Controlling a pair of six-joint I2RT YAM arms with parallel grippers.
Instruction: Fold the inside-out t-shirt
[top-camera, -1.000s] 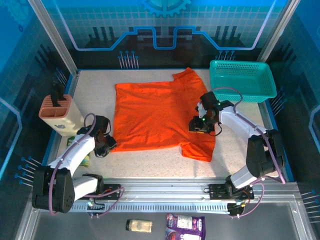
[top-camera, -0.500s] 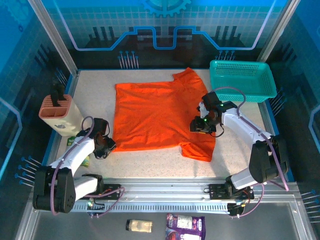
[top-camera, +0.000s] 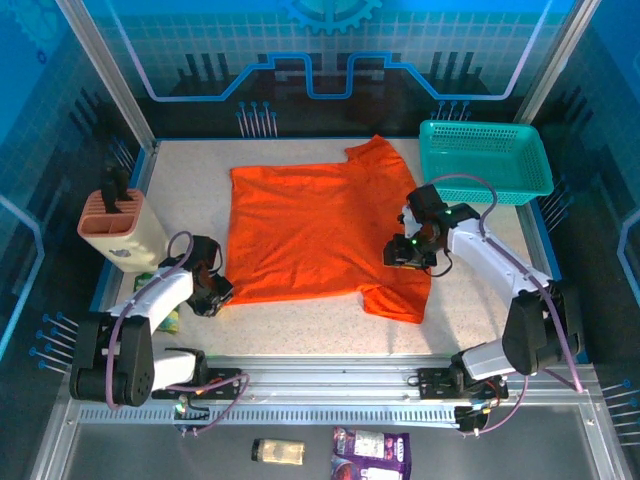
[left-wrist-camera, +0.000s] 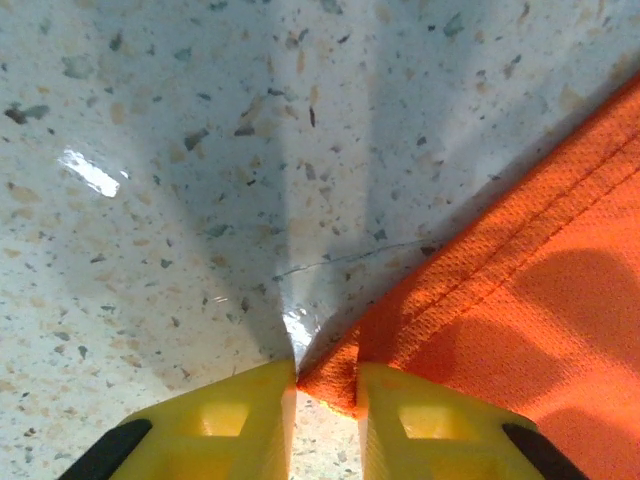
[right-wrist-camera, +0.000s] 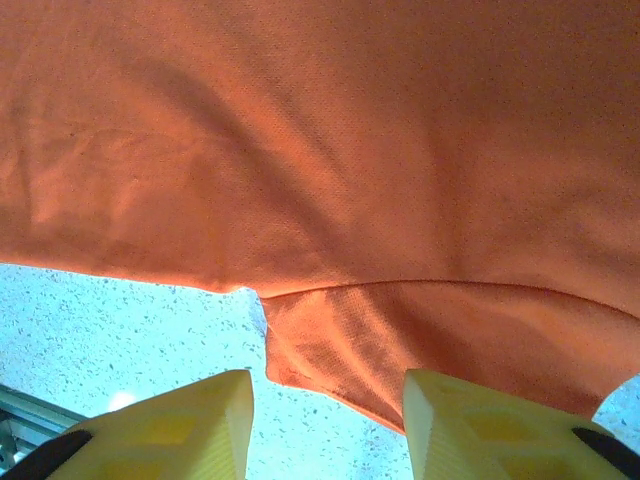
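Speckled table (top-camera: 300, 320) carries a bright orange cloth t-shirt (top-camera: 310, 230); left tool (left-wrist-camera: 326, 372) closes around its hem corner, right tool (right-wrist-camera: 328, 390) stands released over one sleeve.

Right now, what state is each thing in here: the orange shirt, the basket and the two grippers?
inside-out t-shirt, spread flat, not yet folded.
left gripper, closing on the shirt's near hem corner.
right gripper, open, fingers apart over the shirt by its near sleeve.
teal basket, upright, looks empty.
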